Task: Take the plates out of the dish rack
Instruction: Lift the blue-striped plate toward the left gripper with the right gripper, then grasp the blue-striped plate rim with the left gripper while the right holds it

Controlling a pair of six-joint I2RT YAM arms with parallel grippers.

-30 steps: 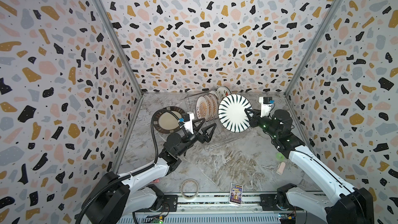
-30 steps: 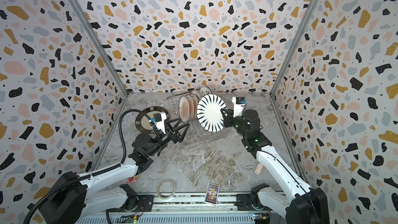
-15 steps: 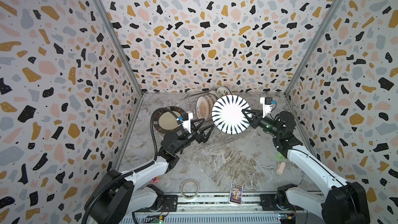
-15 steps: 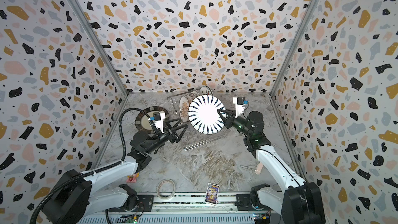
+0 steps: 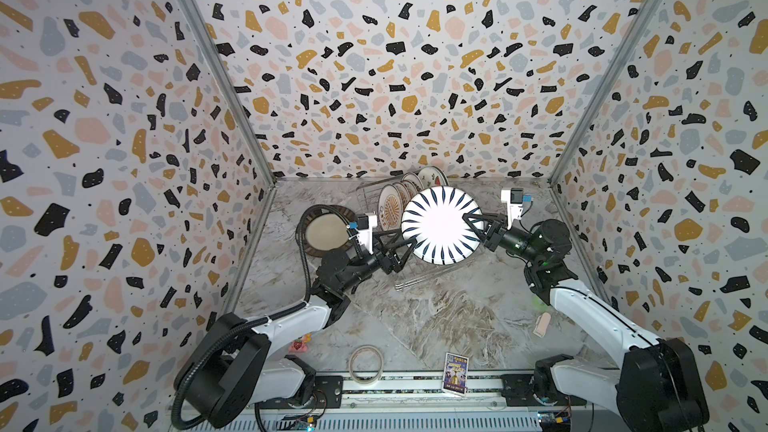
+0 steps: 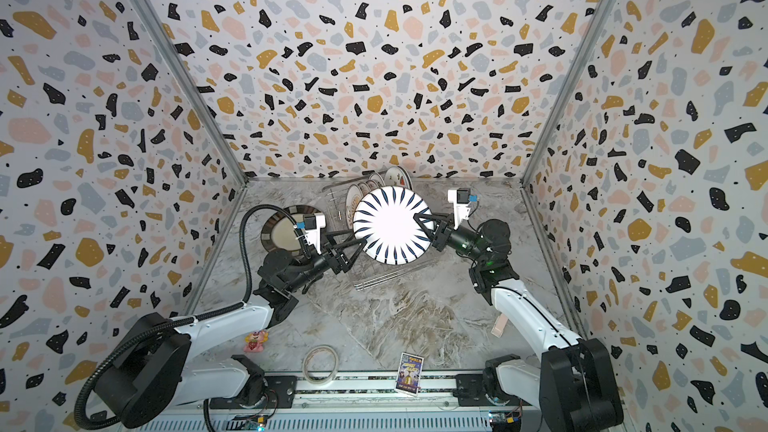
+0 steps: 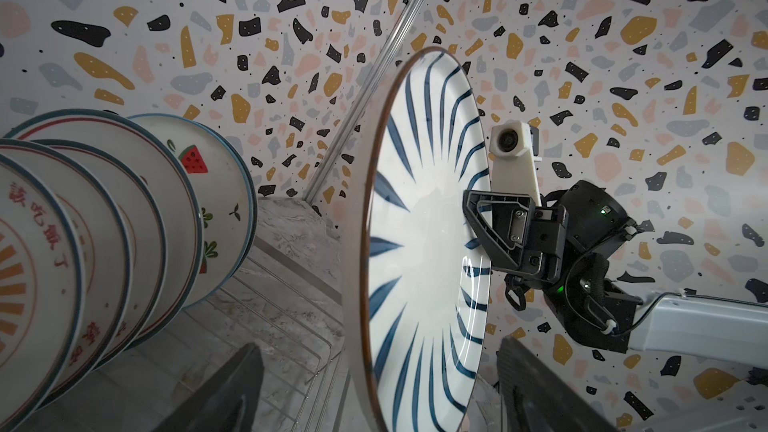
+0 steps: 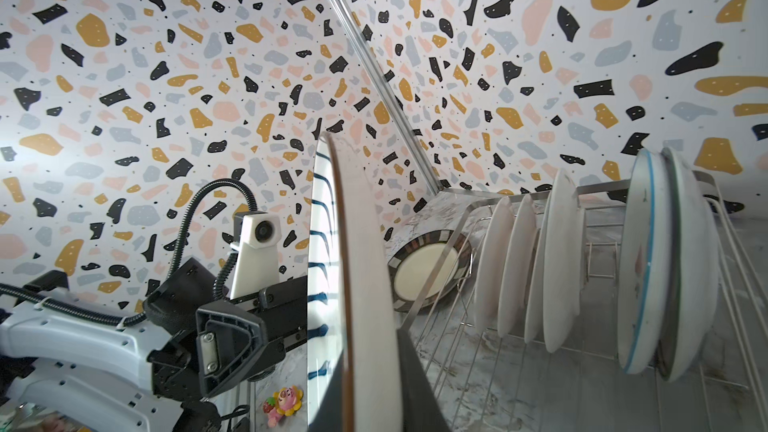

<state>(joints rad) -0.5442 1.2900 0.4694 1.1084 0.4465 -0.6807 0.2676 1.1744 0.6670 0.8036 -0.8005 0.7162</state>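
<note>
striped plate blown-out overhead, crisp at wrist

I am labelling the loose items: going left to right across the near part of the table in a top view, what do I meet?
Pink toy → tape ring → printed card → small beige piece.

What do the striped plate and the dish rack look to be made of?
The striped plate looks like glazed ceramic: glossy white face throwing a bright glare, brownish rim edge. The dish rack looks like metal wire, silvery and shiny; bare steel or plating, I cannot tell.
</note>
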